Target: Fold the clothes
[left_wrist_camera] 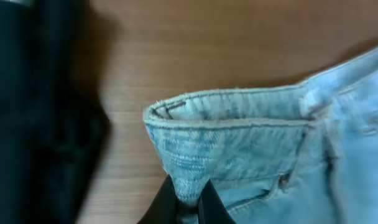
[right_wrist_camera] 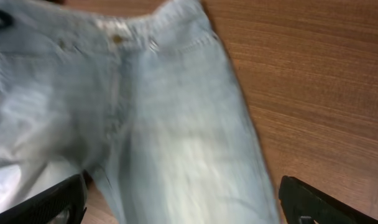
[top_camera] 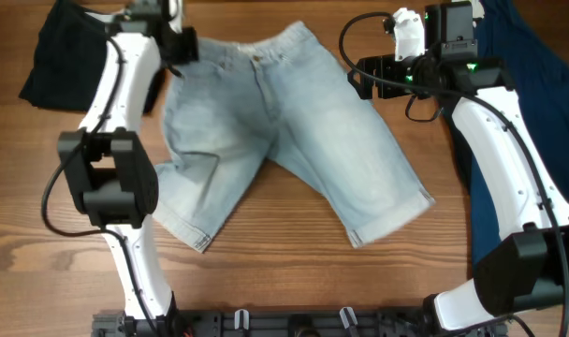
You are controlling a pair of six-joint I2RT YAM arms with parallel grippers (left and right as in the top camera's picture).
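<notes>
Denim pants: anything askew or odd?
Yes. The faded light-blue denim pants lie unfolded, legs splayed in a V. Their waistband corner is pinched up into a peak by the left gripper. Right gripper hangs open.

White links (top_camera: pixel 495 140), black joints (top_camera: pixel 111 183), black cables (top_camera: pixel 45 200)
</notes>
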